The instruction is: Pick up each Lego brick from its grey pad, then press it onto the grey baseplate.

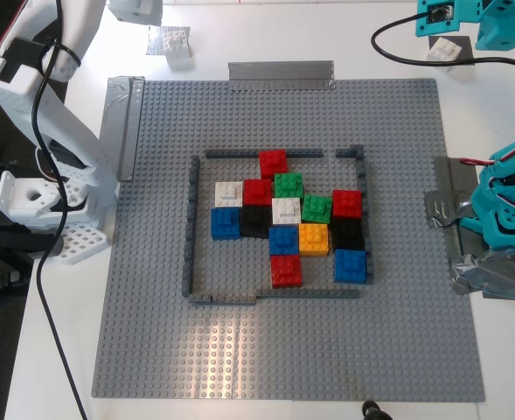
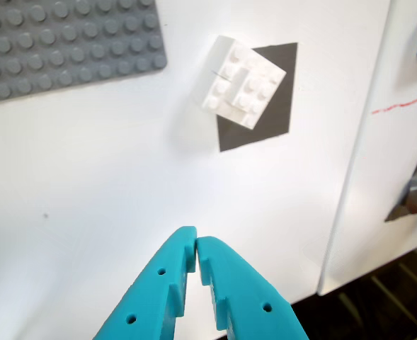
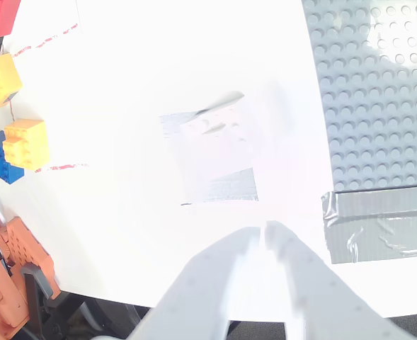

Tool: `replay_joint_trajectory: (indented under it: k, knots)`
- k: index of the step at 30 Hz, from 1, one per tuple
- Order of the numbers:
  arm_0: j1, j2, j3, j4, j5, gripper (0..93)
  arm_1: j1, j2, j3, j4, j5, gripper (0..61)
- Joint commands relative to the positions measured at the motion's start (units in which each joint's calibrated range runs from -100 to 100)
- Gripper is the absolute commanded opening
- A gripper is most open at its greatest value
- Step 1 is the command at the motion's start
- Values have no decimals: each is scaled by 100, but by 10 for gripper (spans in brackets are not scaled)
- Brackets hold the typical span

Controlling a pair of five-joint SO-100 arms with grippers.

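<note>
The exterior view looks straight down on the grey baseplate (image 1: 292, 350). Each wrist view looks down along its closed jaws at a baseplate corner, from close.

White Lego brick (image 2: 241, 83) askew on dark pad (image 2: 265, 117), another (image 3: 219, 138) — seemingly — on paler pad (image 3: 226, 185)

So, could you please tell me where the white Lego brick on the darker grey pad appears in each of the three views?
Exterior view: the small white studded Lego brick sits at the top right, beside the teal arm, on its dark grey pad.
First wrist view: the same brick overlaps the pad's corner, ahead of my first gripper.
Second wrist view: not in it.
Shared landmark: the large grey studded baseplate, whose corner lies near the brick.
</note>
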Motion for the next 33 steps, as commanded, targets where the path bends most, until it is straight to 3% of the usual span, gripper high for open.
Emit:
replay_joint_trajectory:
  k: [1, 15, 26, 33]
  knots:
    - [506, -105, -546, -39, 14, 0, -462, -425, -186, 1190, 547, 2]
    - [506, -105, -564, -39, 14, 0, -433, -425, -186, 1190, 552, 2]
    - [463, -105, -1341, 18, 24, 0, -658, -416, -448, 1084, 513, 2]
    - [441, -105, -1350, -31, 107, 0, -694, 22, -971, 1451, 557, 2]
